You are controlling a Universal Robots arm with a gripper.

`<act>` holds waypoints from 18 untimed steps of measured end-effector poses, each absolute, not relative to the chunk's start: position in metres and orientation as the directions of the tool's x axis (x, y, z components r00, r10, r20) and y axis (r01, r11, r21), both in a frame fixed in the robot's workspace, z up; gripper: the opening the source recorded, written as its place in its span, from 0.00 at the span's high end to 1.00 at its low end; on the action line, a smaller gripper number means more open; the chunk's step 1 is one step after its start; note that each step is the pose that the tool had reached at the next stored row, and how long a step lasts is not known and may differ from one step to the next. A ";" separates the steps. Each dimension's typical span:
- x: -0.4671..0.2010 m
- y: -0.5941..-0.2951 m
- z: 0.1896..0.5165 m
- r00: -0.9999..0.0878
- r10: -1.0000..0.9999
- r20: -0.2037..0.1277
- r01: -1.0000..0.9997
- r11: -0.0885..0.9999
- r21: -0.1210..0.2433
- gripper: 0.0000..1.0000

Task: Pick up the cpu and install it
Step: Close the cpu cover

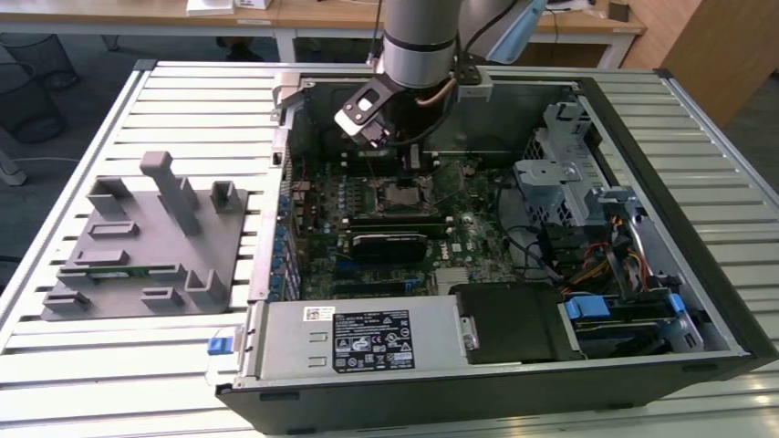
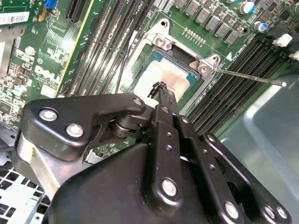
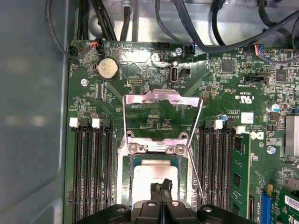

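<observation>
The cpu (image 3: 148,171) lies flat in its socket on the green motherboard (image 1: 469,233), silvery top up; it also shows in the exterior view (image 1: 399,193) and the second wrist view (image 2: 174,78). The socket's metal load frame (image 3: 161,99) stands swung open beyond it, and the thin lever rod (image 2: 252,77) sticks out to one side. My gripper (image 3: 161,185) hangs straight over the chip with its two black fingers pressed together and nothing between them. Its tip (image 2: 161,87) sits at or just above the cpu's top; contact is unclear. In the exterior view the gripper (image 1: 410,157) is low inside the open case.
Memory slots (image 3: 91,168) flank the socket on both sides. A grey fixture block (image 1: 134,242) holding a green memory stick (image 1: 119,271) sits on the slatted table at the exterior view's left. Power supply (image 1: 353,339), drive cage (image 1: 566,169) and cables (image 1: 608,260) crowd the case.
</observation>
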State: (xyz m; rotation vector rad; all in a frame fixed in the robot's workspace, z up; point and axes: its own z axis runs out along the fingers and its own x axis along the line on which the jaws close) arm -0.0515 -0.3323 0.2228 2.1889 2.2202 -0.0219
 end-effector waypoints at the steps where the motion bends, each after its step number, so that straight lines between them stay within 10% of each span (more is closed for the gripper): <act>1: -0.051 -0.332 0.224 -0.014 1.000 -0.027 1.000 0.014 0.007 0.89; 18: -0.052 -0.330 0.234 -0.017 0.999 -0.027 1.000 0.017 0.006 0.89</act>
